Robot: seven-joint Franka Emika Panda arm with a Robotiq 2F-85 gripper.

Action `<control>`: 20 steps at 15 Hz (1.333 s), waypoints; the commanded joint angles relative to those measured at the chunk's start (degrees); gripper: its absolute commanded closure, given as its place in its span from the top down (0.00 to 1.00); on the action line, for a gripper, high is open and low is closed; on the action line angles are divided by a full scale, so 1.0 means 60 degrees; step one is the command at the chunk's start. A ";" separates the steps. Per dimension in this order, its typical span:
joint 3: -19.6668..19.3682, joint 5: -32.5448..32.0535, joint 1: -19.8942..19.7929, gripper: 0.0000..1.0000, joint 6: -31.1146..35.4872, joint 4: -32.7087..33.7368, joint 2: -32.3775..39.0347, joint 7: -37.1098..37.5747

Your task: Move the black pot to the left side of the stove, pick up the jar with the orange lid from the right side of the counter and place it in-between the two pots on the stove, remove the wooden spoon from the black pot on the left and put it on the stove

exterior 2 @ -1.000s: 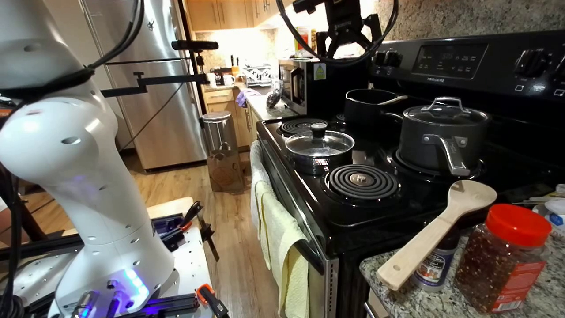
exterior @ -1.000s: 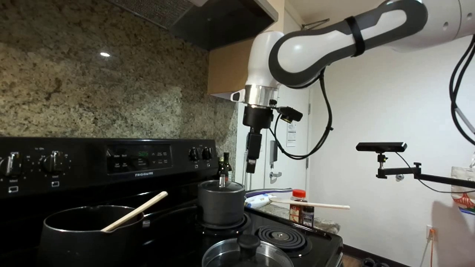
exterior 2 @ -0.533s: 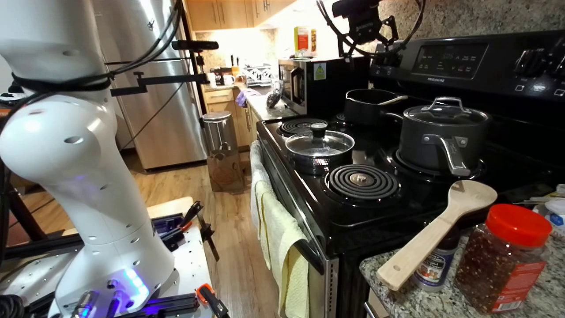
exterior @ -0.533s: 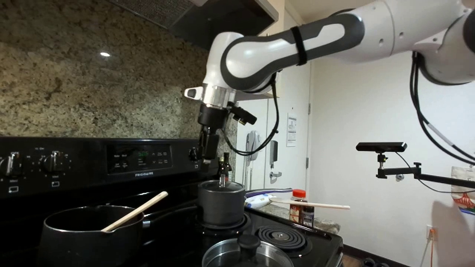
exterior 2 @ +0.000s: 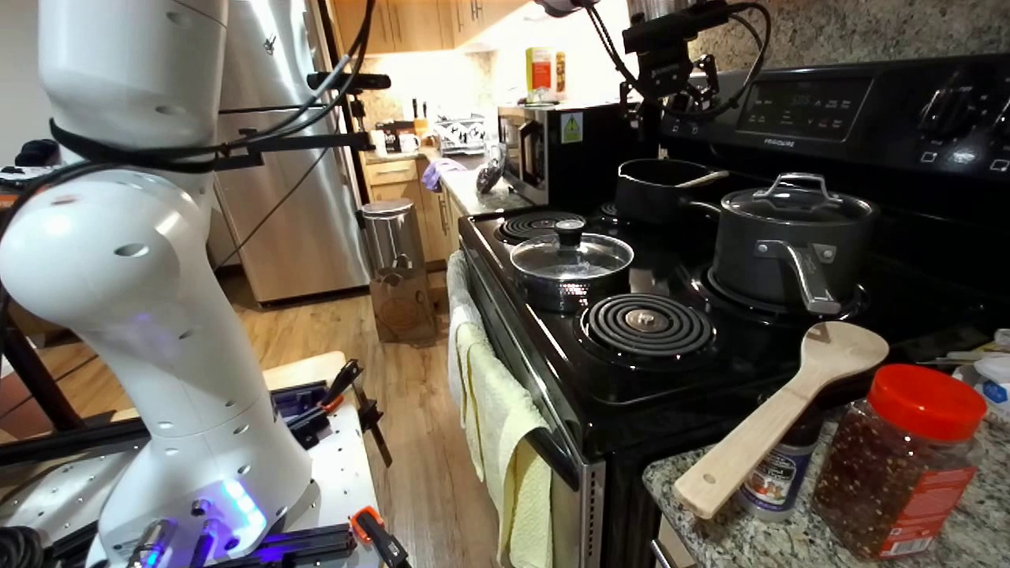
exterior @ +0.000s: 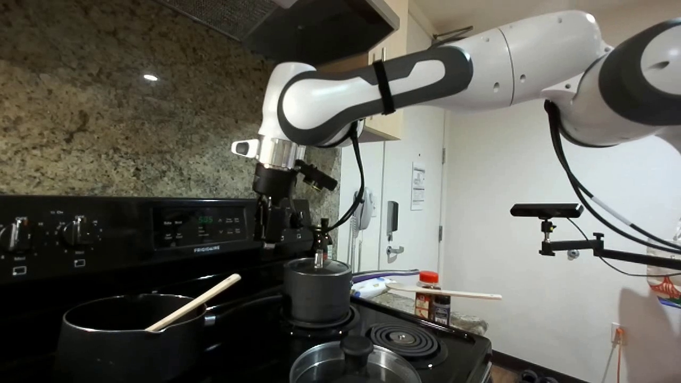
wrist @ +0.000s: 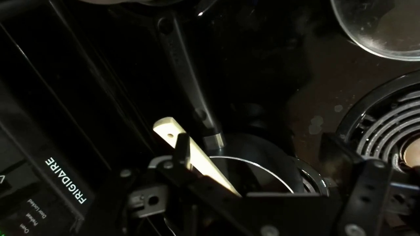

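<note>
The black pot [exterior: 127, 348] [exterior 2: 651, 197] [wrist: 252, 146] sits on the stove [exterior: 122, 229] [exterior 2: 694, 394], left of the grey lidded pot [exterior: 317, 292] [exterior 2: 789, 252] in an exterior view. Leaning out over its rim is the wooden spoon [exterior: 197, 303] [exterior 2: 702, 179] [wrist: 206, 165]. My gripper [exterior: 268, 243] [exterior 2: 667, 91] [wrist: 259, 149] is raised above the stove, empty and open. In the wrist view one finger [wrist: 182, 147] overlaps the spoon's handle; whether they touch I cannot tell. The jar with the orange lid [exterior: 424, 303] [exterior 2: 892, 481] stands upright on the counter.
A glass-lidded pan [exterior: 354, 367] [exterior 2: 572, 272] occupies a front burner beside a bare coil [exterior: 403, 340] [exterior 2: 647, 325]. Another wooden spoon [exterior: 452, 292] [exterior 2: 789, 410] rests across a small spice bottle [exterior: 441, 310] [exterior 2: 775, 481] next to the jar. A range hood [exterior: 319, 32] hangs overhead.
In an exterior view the arm has swung left, past the grey pot toward the black pot, dropping slightly at the end. The gripper stays open. Pots, spoons and jar have not moved.
</note>
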 commanded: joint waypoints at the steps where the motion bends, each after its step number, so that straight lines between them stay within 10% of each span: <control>1: -0.0006 -0.0515 0.0024 1.00 0.0166 0.0639 0.0579 0.0192; 11: 0.0141 -0.0728 -0.0261 1.00 -0.0941 0.4205 0.3821 -0.1860; 20: 0.0210 0.0483 -0.1066 1.00 -0.1576 0.4971 0.4644 -0.1941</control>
